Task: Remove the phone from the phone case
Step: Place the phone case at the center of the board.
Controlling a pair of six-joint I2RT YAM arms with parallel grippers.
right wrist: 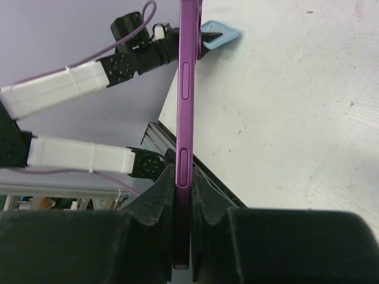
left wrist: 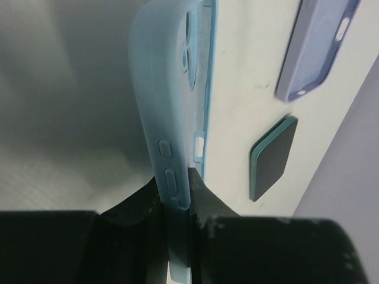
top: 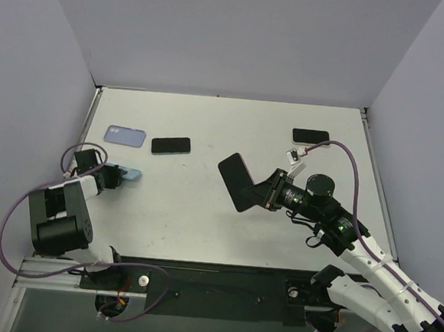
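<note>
My right gripper (top: 268, 194) is shut on the lower end of a purple phone (top: 238, 181) and holds it tilted above the middle of the table, dark screen up. In the right wrist view the phone (right wrist: 188, 89) stands edge-on between the fingers (right wrist: 155, 198). My left gripper (top: 118, 176) is shut on a light blue phone case (top: 132, 173) at the left of the table. In the left wrist view the case (left wrist: 169, 100) is pinched by one side wall and looks empty, with its camera cut-out showing. Phone and case are well apart.
A lavender case (top: 124, 135) and a dark phone with a teal edge (top: 170, 145) lie behind the left gripper. Another dark phone (top: 310, 136) lies at the back right. Grey walls close in the table.
</note>
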